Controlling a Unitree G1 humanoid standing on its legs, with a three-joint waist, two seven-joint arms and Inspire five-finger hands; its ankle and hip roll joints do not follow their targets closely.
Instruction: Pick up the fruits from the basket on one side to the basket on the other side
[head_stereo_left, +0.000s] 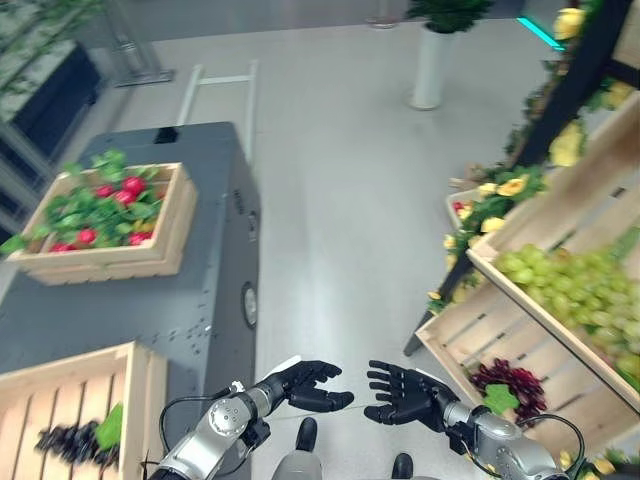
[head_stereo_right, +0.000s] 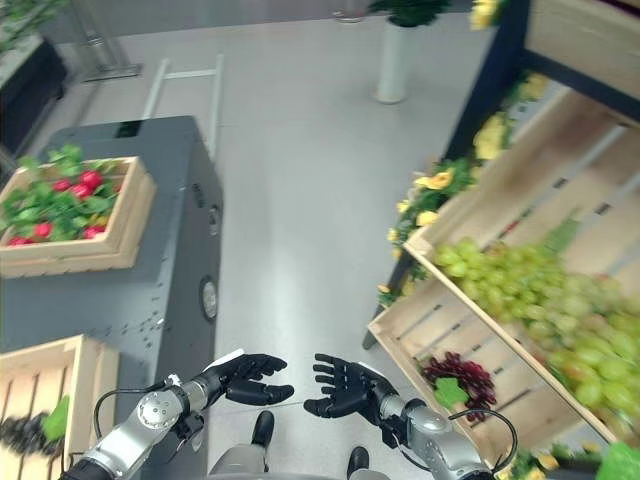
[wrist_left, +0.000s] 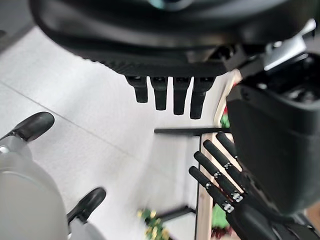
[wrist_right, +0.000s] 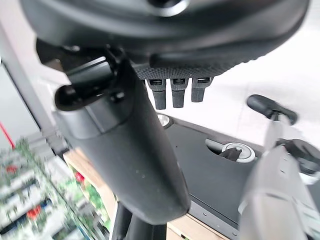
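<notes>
Grey floor (head_stereo_left: 340, 180) between crates: your left hand (head_stereo_left: 300, 385) and right hand (head_stereo_left: 405, 395) hover empty, fingers relaxed open. Judged: pre-grasp; reach next for the dark grapes (head_stereo_left: 510, 385).

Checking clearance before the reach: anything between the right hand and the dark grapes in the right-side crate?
Nothing loose. In the left eye view, just the crate's wooden front rim separates the right hand from the dark grapes.
</notes>
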